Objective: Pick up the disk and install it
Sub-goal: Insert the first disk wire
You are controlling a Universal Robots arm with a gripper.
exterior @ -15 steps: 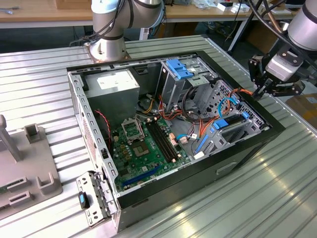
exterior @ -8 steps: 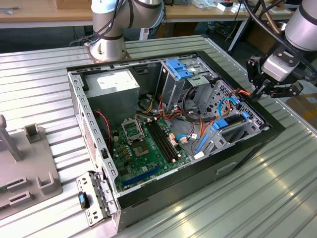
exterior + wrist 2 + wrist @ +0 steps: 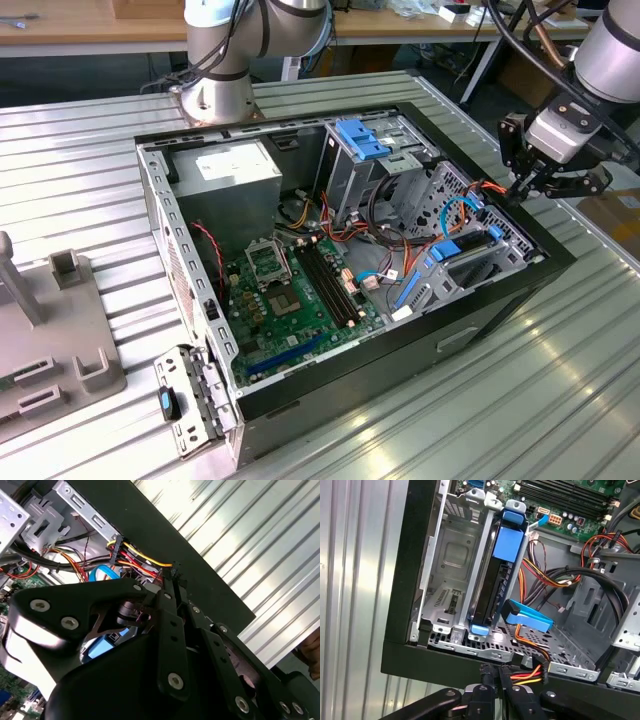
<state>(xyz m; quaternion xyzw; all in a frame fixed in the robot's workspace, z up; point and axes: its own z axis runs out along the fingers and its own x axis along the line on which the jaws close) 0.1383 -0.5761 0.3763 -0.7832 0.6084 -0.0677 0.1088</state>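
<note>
The ribbed metal worktop (image 3: 560, 400) spreads out under everything, and the open case (image 3: 400, 372) lies on it beneath my hand (image 3: 518, 190), its black wall right under my fingertips. Past that wall, just ahead of my hand in the first wrist view, stands the bare metal cage (image 3: 447, 565). The disk (image 3: 487, 592) sits in it on edge, a dark slab in its blue frame, lodged in the slot beside an empty bay. It is close in front of my hand but not touching it.

In both wrist views my hand (image 3: 495, 672) hangs at the rim of the case with its fingers (image 3: 172, 595) pressed together or very nearly so, and I see a black plug pinched between them.

A flat blue cable (image 3: 527, 617) curls out from the near end of the disk, between it and my hand. Smallest and nearest is the bundle of yellow, red and orange wires (image 3: 142, 560). It ends in the black plug between my fingertips.
</note>
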